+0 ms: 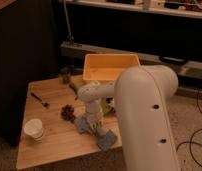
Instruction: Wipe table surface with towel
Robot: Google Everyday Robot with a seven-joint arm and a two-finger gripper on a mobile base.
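Note:
The towel (83, 123), a pale blue-grey cloth, lies crumpled on the light wooden table surface (54, 145) near its middle. My gripper (95, 125) comes straight down from the white forearm and presses onto the towel's right part, shut on the cloth. The big white upper arm (141, 115) fills the right foreground and hides the table's right side.
A darker blue square pad (106, 140) lies just right of the towel by the front edge. A paper cup (34, 129) stands front left, a brown clump (68, 112) mid-table, a dark utensil (40, 100) left, a small jar (65, 76) at the back, and a yellow bin (110, 67) back right.

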